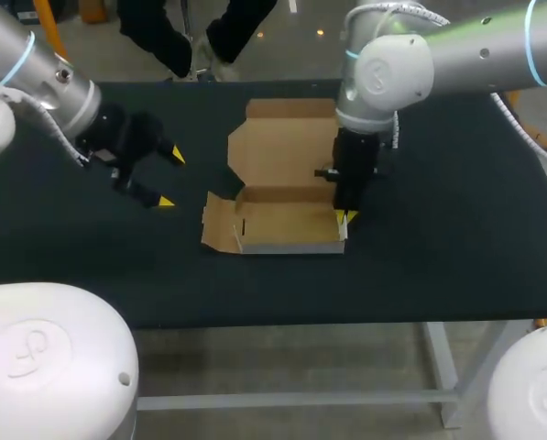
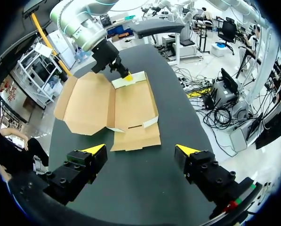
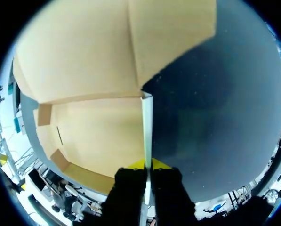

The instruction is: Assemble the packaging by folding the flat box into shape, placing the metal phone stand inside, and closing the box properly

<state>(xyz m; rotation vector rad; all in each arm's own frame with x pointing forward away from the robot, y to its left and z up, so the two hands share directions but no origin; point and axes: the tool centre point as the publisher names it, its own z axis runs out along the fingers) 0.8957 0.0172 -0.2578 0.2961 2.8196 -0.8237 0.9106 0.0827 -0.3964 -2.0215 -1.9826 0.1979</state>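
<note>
Black table (image 1: 456, 229), folding step in hand: right gripper (image 1: 344, 217) clamped on the box (image 1: 282, 220) at its three-o'clock wall, left gripper (image 1: 169, 179) hovers fingers-apart at nine o'clock, probably needed next on the opposite flap (image 1: 220, 225).

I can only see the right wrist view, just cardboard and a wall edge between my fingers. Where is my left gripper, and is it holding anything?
Observer: The left gripper is open and empty, over the table to the left of the box, apart from it.
Operator: What does the box end on that side look like?
Observer: Its end flap splays outward toward the left gripper rather than standing upright.
Operator: And the lid, how far open is it?
Observer: The lid lies fully open on the table, on the box's far side from the robot.
</note>
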